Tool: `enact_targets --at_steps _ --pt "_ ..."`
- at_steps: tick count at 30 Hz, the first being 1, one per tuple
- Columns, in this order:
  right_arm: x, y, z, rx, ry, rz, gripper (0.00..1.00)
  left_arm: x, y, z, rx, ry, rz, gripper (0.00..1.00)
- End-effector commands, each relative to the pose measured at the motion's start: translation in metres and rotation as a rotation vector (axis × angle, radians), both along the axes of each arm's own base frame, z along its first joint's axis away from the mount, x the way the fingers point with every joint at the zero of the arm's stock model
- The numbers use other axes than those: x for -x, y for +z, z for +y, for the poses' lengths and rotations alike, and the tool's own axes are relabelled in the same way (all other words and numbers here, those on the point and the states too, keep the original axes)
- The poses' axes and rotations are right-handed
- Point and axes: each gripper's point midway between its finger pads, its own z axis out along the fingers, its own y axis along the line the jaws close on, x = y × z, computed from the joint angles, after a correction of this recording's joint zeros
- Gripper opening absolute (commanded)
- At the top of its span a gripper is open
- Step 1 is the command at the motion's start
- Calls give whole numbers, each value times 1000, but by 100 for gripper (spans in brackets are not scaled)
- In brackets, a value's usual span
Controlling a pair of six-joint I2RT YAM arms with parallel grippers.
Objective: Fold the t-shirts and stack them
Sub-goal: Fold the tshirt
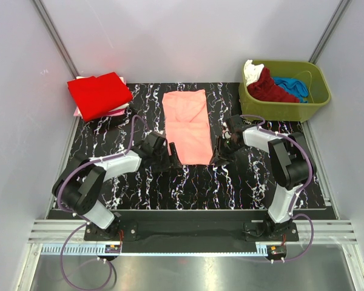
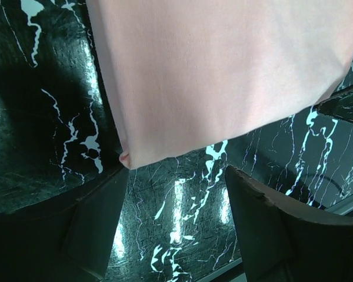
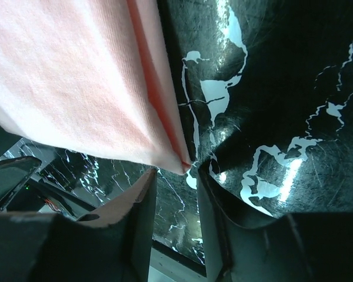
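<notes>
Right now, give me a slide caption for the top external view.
Left gripper and right gripper flank the near edge of the salmon-pink t-shirt; red t-shirt far left, olive tub far right.

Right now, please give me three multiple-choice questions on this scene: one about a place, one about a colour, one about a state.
1. Where is the salmon-pink shirt?
A. lifted in the air
B. flat at mid-table
C. over a chair

2. Which colour tops the far-left stack?
A. blue
B. bright red
C. white

3. How are the left gripper and the right gripper?
A. both open
B. both shut on cloth
C. one open, one shut

Answers:
1 B, it lies on the table between the grippers.
2 B, the bright red shirt covers a pale pink shirt.
3 A, each wrist view shows the jaws apart, at a near corner of the shirt.
</notes>
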Motion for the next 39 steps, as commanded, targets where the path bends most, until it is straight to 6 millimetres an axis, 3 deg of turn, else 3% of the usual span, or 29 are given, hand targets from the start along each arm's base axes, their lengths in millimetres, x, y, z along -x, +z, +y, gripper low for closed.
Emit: enact_targets --at_steps 1,9,15,17,18,24,30,36,39 --pt "-11 1 0 13 13 -33 40 9 -25 23 -113 44 32 73" --pt "-20 2 2 19 14 -46 36 4 -28 33 -144 102 9 69" --pt "-22 2 2 20 7 -53 26 -3 -29 42 -166 149 -21 61" --pt "-24 2 2 18 10 -57 22 -5 -29 42 -160 153 -26 56" --pt "-24 2 2 18 12 -58 18 -6 -29 41 -156 153 -29 48" --pt "-27 2 2 13 5 -68 1 -12 -30 38 -149 157 -42 23" --pt "-31 3 1 -2 -28 -89 0 -19 -25 33 -137 143 -68 0" --pt "-20 12 0 -42 -43 -84 0 -10 -10 34 -117 130 -82 0" --pt "-8 24 -3 -50 -53 -89 0 2 13 34 -78 134 -116 0"
